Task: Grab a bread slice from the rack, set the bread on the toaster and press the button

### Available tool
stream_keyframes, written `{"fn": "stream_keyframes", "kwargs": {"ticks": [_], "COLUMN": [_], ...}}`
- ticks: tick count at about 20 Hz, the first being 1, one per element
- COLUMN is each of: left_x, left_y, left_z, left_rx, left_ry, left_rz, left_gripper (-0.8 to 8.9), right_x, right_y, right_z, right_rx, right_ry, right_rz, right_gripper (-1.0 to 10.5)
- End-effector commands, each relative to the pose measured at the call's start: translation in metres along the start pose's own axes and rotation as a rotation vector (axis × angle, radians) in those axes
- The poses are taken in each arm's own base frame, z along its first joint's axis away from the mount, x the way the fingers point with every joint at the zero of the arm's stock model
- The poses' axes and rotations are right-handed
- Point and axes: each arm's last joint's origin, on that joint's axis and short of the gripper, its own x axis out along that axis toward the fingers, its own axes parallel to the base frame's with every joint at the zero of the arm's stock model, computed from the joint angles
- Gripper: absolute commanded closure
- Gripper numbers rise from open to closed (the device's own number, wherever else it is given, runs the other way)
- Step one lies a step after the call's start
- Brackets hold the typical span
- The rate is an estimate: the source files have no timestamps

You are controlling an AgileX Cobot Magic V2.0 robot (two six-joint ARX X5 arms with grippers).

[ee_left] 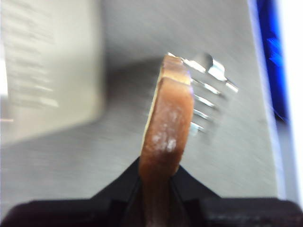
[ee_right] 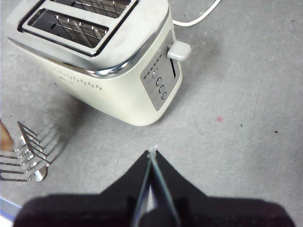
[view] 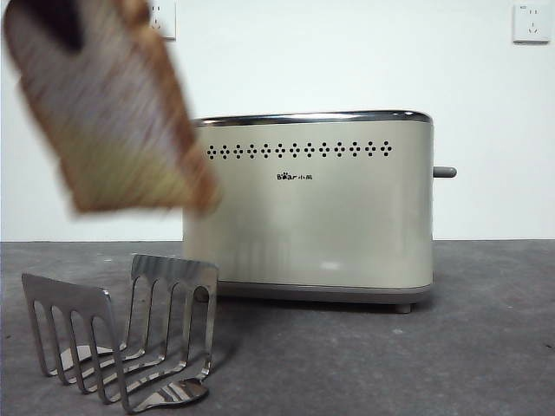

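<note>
Slice of bread is up in the air at upper left of front view, tilted, blurred, well above the rack and clear of it; its lower corner overlaps the toaster in that view, but can't tell whether they touch. Left gripper has it: in left wrist view the black jaws are clenched on the crust edge, one on each side, w/ the slice seen edge-on, glossy brown crust facing the cam. Below it in that view the rack shows as blurred shiny prongs on the grey worktop, and a cream blur to one side is the toaster. In front view the gripper itself is only a dark patch at the top of the slice. Rack stands on the worktop in front of the toaster's left end, near it, slots holding nothing. Toaster upright, chrome rim on top, row of black dots and logo on its long side; the button sticks out from its right narrow end. Right gripper hangs above the worktop near that narrow end, apart from the toaster, jaws pressed together w/ nothing between. From there both top slots look open, the button sits high on the end panel, and a white cable runs off behind. Rack is at the edge of that view.
</note>
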Motion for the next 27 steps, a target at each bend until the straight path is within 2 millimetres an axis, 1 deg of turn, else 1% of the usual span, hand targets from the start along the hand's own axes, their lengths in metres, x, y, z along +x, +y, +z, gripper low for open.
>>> {"fn": "stream_keyframes", "kwargs": {"ticks": [1, 4, 6, 8, 12, 15, 17, 22, 27], "left_x": [-0.026, -0.056, -0.07, -0.074, -0.067, -0.057, -0.045, 0.002, 0.032], "left_y": [0.015, 0.036, 0.054, 0.072, 0.104, 0.123, 0.131, 0.147, 0.154], "left_z": [0.009, 0.02, 0.029, 0.038, 0.053, 0.06, 0.063, 0.069, 0.076], "left_rx": [-0.071, -0.14, -0.186, -0.205, -0.218, -0.232, -0.217, -0.224, -0.228], "left_ry": [-0.056, -0.092, -0.148, -0.18, -0.16, -0.157, -0.134, -0.067, -0.068], "left_rz": [0.048, 0.071, 0.093, 0.118, 0.182, 0.199, 0.191, 0.127, 0.069], "left_gripper": [8.23, 8.23, 8.23, 8.23, 8.23, 8.23, 8.23, 8.23, 8.23], "right_x": [-0.001, 0.0, 0.0, 0.0, 0.0, 0.0, 0.0, 0.0, -0.001], "right_y": [0.0, 0.0, 0.0, 0.0, 0.0, 0.0, 0.0, 0.0, 0.001], "right_z": [0.0, 0.001, 0.001, 0.001, 0.0, 0.0, 0.0, -0.002, -0.004], "right_rx": [-0.009, -0.009, -0.009, -0.011, -0.008, -0.008, -0.008, -0.001, -0.009], "right_ry": [0.007, 0.007, 0.007, 0.008, 0.014, 0.015, 0.015, 0.031, 0.053], "right_rz": [-0.003, -0.003, -0.003, -0.003, -0.002, -0.002, -0.002, 0.0, 0.003], "right_gripper": [9.5, 9.5, 9.5, 9.5, 9.5, 9.5, 9.5, 9.5, 9.5]}}
